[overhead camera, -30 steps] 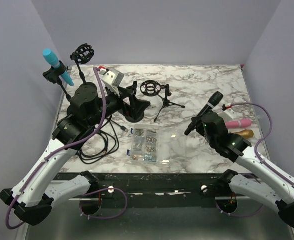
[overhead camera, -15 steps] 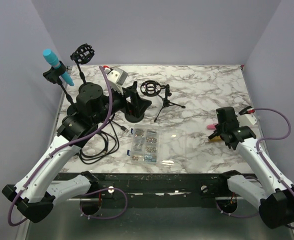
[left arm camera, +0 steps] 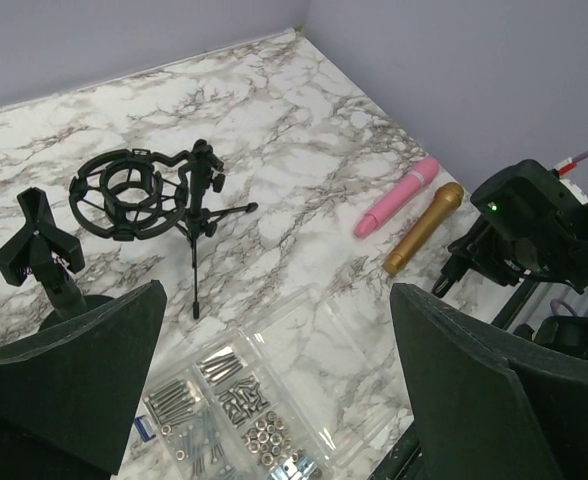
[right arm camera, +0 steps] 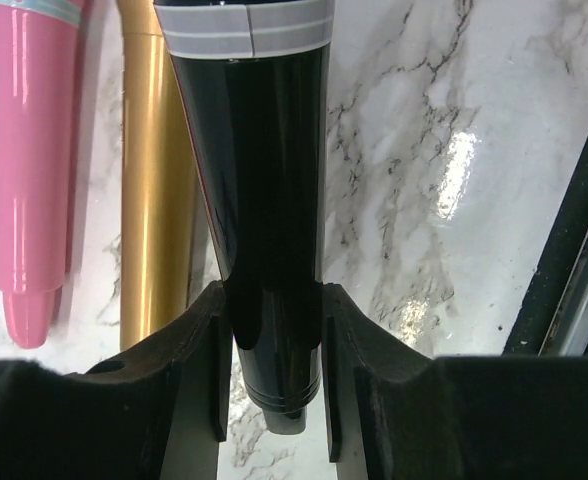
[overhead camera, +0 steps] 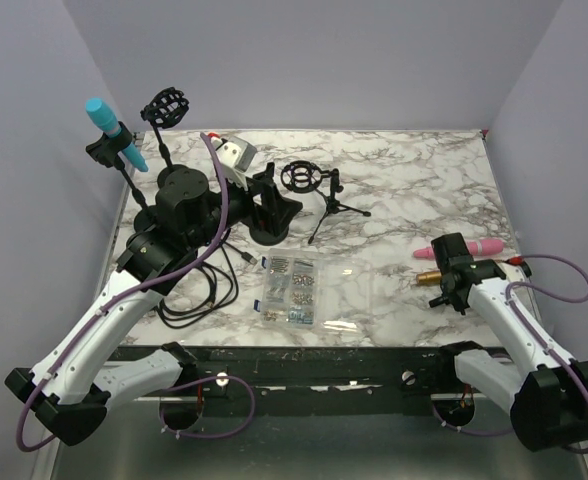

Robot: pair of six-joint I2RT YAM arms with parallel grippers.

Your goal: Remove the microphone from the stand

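My right claw (right arm camera: 274, 340) is clenched on the black microphone (right arm camera: 264, 200). A second ago I held it up in the air. Now I have brought it down low, just beside the gold microphone (right arm camera: 159, 200). The pink microphone (right arm camera: 34, 150) lies on the gold one's other side. The stand (overhead camera: 270, 222) is well apart, so I think I only need to let go over the surface (right arm camera: 404, 150). My left claw (left arm camera: 274, 380) is wide open and holds nothing.

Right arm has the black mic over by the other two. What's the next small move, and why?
Probably lower slightly, then open the right gripper: its fingers clamp the glossy black microphone parallel beside the gold metallic microphone on the marble table.
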